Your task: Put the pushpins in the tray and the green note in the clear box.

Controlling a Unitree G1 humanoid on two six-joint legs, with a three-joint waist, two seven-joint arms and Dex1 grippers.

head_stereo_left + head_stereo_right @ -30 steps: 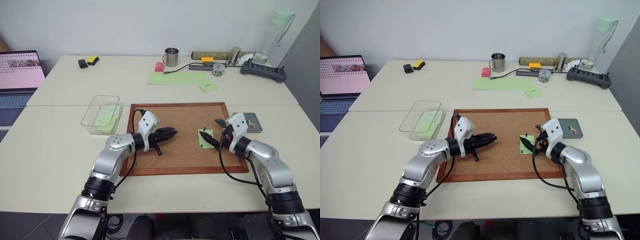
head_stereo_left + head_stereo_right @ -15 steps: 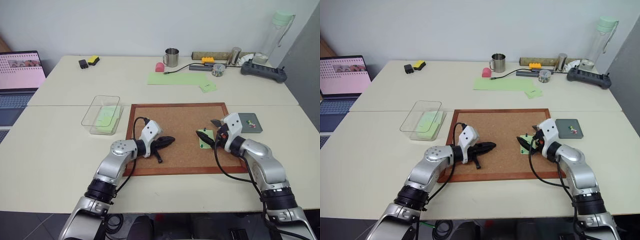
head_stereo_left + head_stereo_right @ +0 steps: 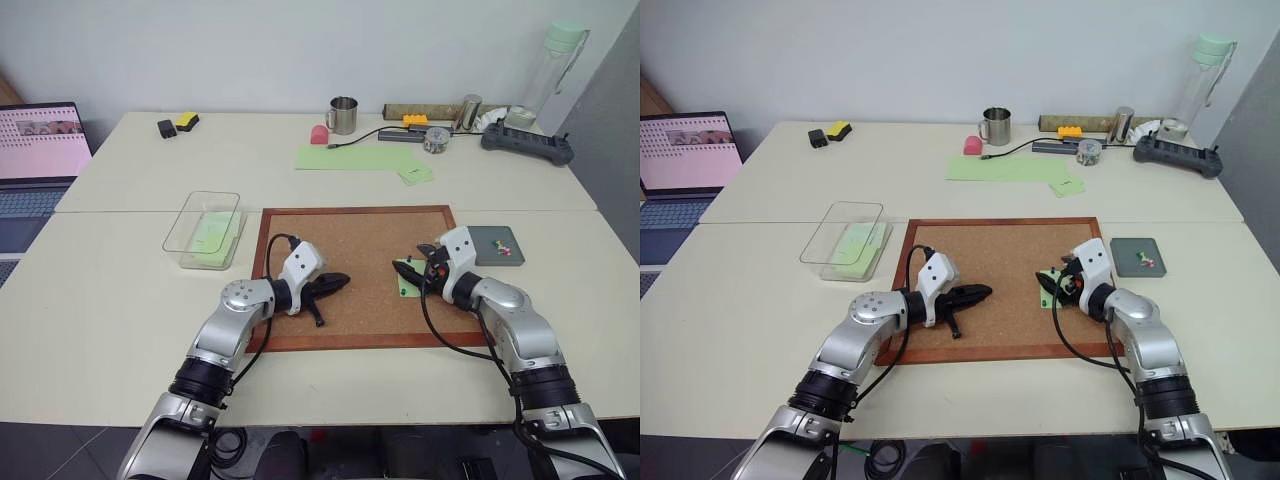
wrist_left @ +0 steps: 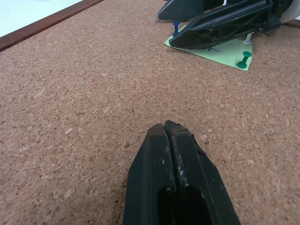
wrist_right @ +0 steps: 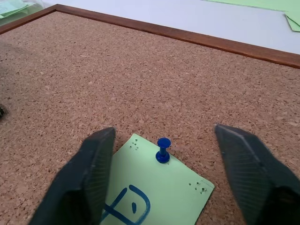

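Note:
The green note (image 5: 161,199) lies on the cork board (image 3: 345,235), marked in blue ink and held by a blue pushpin (image 5: 163,150) at one edge. A green pushpin (image 4: 243,60) stands at another corner. My right gripper (image 5: 164,131) hangs open just over the note, one finger on each side of the blue pin and not touching it. My left gripper (image 4: 165,129) hangs shut and empty over bare cork left of the note. The dark-grey tray (image 3: 484,236) sits right of the board with a few pushpins (image 3: 506,251) in it. The clear box (image 3: 203,228) stands left of the board.
Unmarked green notes (image 3: 212,238) lie in the clear box. At the table's back are a large green sheet (image 3: 352,156), a metal mug (image 3: 342,114), a pink block (image 3: 319,133), cables and a bottle (image 3: 548,75). A laptop (image 3: 38,150) is far left.
My right gripper has slid left over the note and its fingers have drawn closer together. My left gripper has sunk toward the cork and closed.

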